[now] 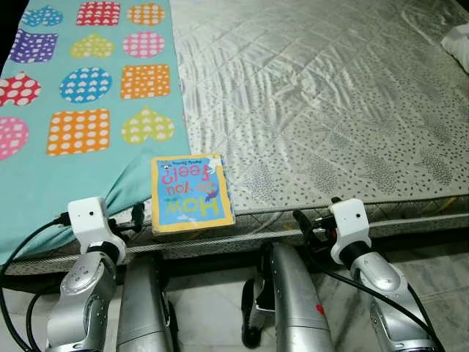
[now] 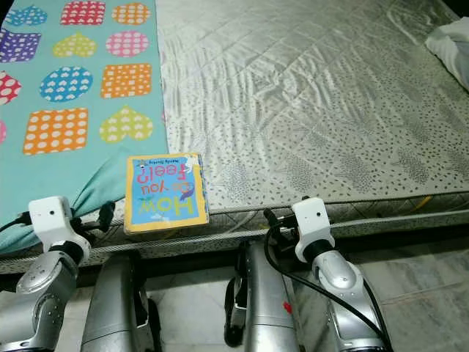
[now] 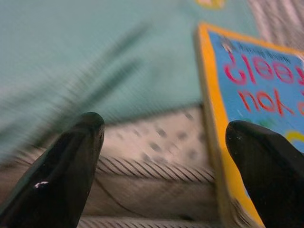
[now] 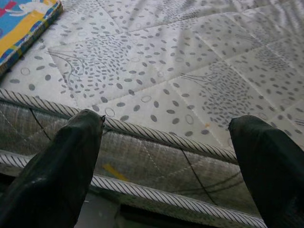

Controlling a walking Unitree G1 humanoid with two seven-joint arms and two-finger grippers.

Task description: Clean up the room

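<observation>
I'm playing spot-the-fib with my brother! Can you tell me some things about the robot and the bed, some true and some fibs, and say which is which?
1. The book lies at the near edge of the mattress. True.
2. The left end effector is shut on the book. False: its fingers are spread, empty, beside the book.
3. The blanket has colourful dotted hearts and squares. True.
4. The right end effector is holding a pillow. False: it is open, holding nothing, facing the mattress edge.
5. The book is closed. True.

Blurred teal sheet [image 3: 95,52], left wrist view
</observation>
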